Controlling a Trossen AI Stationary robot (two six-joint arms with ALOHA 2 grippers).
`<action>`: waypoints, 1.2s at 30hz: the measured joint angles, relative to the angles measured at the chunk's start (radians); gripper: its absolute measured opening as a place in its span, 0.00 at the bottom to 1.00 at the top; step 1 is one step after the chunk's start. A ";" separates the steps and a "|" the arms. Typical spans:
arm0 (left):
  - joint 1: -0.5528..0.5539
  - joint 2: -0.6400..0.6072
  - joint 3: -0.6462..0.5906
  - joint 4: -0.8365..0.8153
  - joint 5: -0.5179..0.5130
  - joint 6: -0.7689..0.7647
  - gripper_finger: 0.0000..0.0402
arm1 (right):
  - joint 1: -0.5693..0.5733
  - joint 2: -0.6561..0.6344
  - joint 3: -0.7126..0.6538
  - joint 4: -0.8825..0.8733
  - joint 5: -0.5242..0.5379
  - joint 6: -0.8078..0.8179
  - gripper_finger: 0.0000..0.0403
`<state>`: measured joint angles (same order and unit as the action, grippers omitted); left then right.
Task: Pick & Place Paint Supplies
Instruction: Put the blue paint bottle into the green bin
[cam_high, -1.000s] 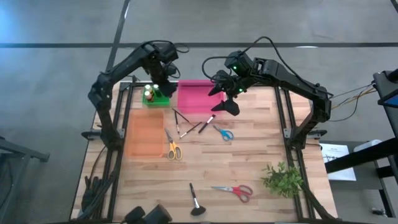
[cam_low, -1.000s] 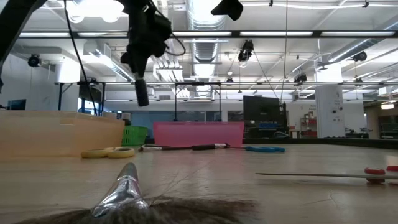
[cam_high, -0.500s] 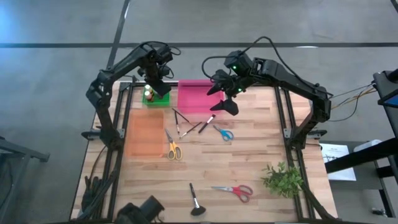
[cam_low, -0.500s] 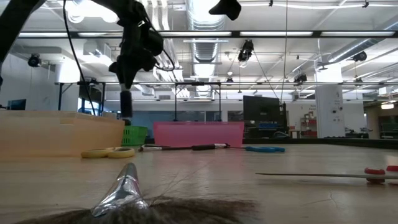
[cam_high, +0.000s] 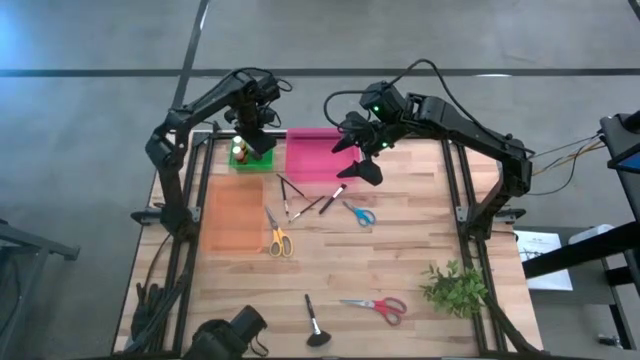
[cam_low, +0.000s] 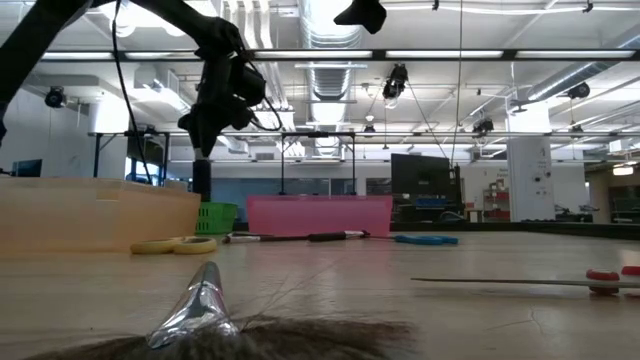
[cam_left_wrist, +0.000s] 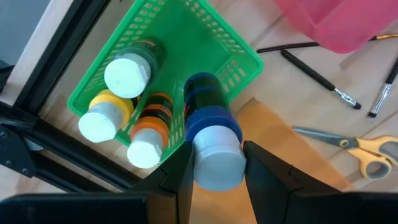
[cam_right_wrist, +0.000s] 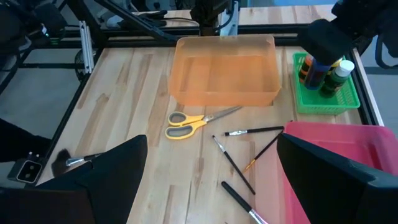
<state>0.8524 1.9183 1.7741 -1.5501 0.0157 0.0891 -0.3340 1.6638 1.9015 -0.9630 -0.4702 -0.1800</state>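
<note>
Over the last second your left gripper (cam_left_wrist: 214, 171) has come down from above the table's far-left corner toward the green basket (cam_high: 250, 157), and it is clamped on a blue paint bottle (cam_left_wrist: 210, 134) with a pale cap. In the left wrist view the bottle hangs just over the basket's open side, where 3 capped bottles (cam_left_wrist: 127, 102) already stand; you cannot tell whether its base touches the mesh yet. I judge this as the placing step nearly done: release comes next. The orange bin (cam_high: 236, 214) beside it looks empty. Yellow scissors (cam_high: 278, 241), the loose brushes (cam_high: 305, 205), blue scissors (cam_high: 359, 213) and red scissors (cam_high: 378, 306) lie unsorted on the wood. Your right gripper (cam_high: 361, 155) hovers over the pink bin (cam_high: 312, 160) at the far edge, fingers spread wide, holding nothing.
</note>
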 joint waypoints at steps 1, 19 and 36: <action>0.003 0.002 0.000 0.000 0.000 0.000 0.30 | 0.000 0.000 0.000 0.000 0.000 0.001 0.88; 0.033 0.011 0.000 0.041 0.000 0.018 0.30 | -0.001 0.000 0.000 0.004 0.000 -0.007 0.88; 0.046 0.011 -0.074 0.090 -0.001 0.014 0.30 | -0.001 0.000 0.000 0.013 0.001 -0.007 0.88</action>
<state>0.8986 1.9289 1.6996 -1.4606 0.0151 0.1032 -0.3347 1.6638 1.9015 -0.9504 -0.4694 -0.1866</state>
